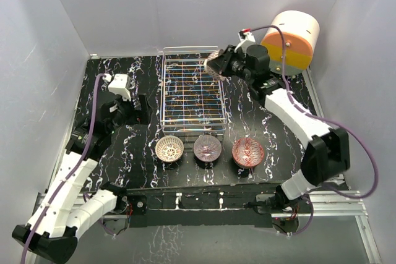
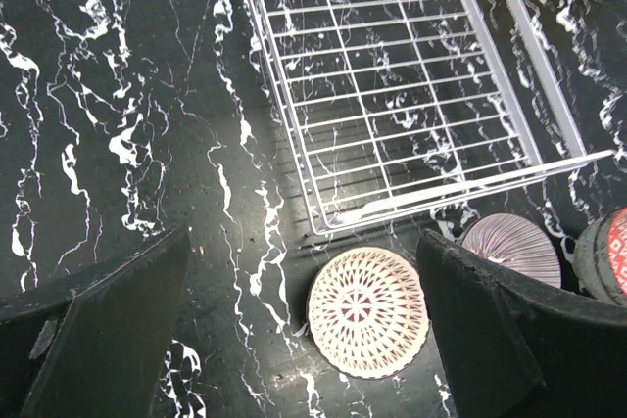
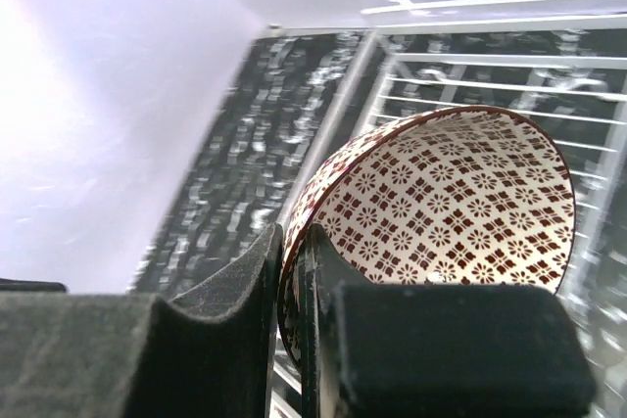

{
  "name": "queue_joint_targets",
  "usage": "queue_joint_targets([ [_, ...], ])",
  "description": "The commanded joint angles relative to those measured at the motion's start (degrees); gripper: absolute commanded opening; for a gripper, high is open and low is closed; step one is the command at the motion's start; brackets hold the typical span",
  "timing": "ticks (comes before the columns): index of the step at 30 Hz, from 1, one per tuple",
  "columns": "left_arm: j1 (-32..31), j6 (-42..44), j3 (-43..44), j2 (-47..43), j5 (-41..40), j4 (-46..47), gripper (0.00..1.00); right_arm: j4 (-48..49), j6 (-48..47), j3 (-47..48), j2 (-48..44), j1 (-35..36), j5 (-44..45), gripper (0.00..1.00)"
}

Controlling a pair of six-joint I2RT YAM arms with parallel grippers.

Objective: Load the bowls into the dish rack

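The silver wire dish rack (image 1: 192,91) lies on the black marbled table and holds no bowls; it also shows in the left wrist view (image 2: 411,75). Three bowls stand in a row in front of it: white-lattice (image 1: 169,149), dark purple (image 1: 208,148), red (image 1: 248,152). My right gripper (image 1: 218,64) is shut on the rim of a fourth, brown-and-white patterned bowl (image 3: 451,203), held tilted above the rack's far right corner. My left gripper (image 1: 137,108) is open and empty, left of the rack, with the white-lattice bowl (image 2: 369,311) below between its fingers.
A cream-and-orange cylindrical unit (image 1: 291,39) stands at the back right, behind the right arm. White walls close in the table on the left, back and right. The purple bowl (image 2: 511,247) and red bowl (image 2: 612,256) sit at the left wrist view's right edge.
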Motion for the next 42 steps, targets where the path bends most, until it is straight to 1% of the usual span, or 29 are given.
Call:
queue_joint_targets([
  [1,-0.2,-2.1,4.3,-4.5,-1.5,-1.3,0.97,24.0,12.6,3.6,8.3,0.5,-15.6,0.08],
  [4,-0.2,-2.8,6.1,-6.2,-2.8,-2.1,0.97,34.2,21.5,4.8,14.3,0.6,-19.4,0.08],
  [6,-0.2,-3.1,6.9,-7.1,-3.4,-2.6,0.97,40.5,26.2,6.5,20.1,1.1,-21.8,0.08],
  [9,-0.3,-3.3,7.7,-8.0,-4.4,-3.5,0.97,47.7,31.8,11.5,27.2,2.9,-24.2,0.08],
  [12,-0.2,-3.2,8.3,-8.5,-6.2,-5.0,0.97,48.1,34.3,17.7,33.4,5.1,-24.8,0.08],
  [14,-0.2,-3.1,8.7,-8.9,-6.9,-5.8,0.97,49.4,37.1,20.1,37.0,5.7,-24.2,0.08],
  [18,-0.2,-3.2,9.1,-9.8,-7.7,-6.6,0.97,60.0,48.3,20.5,44.6,5.7,-22.9,0.08],
  [20,-0.2,-3.0,9.5,-9.7,-7.9,-7.2,0.97,63.1,51.7,20.7,47.0,5.8,-22.3,0.08],
  [25,-0.2,-2.4,10.2,-9.5,-8.6,-7.9,0.97,63.0,53.3,20.2,48.8,6.2,-20.8,0.08],
  [37,-0.2,-2.4,9.6,-10.4,-9.0,-8.0,0.97,59.1,54.7,15.1,47.4,6.0,-16.0,0.08],
  [42,-0.2,-2.2,10.1,-10.5,-9.5,-8.1,0.97,54.3,50.6,13.8,44.5,6.2,-13.4,0.08],
])
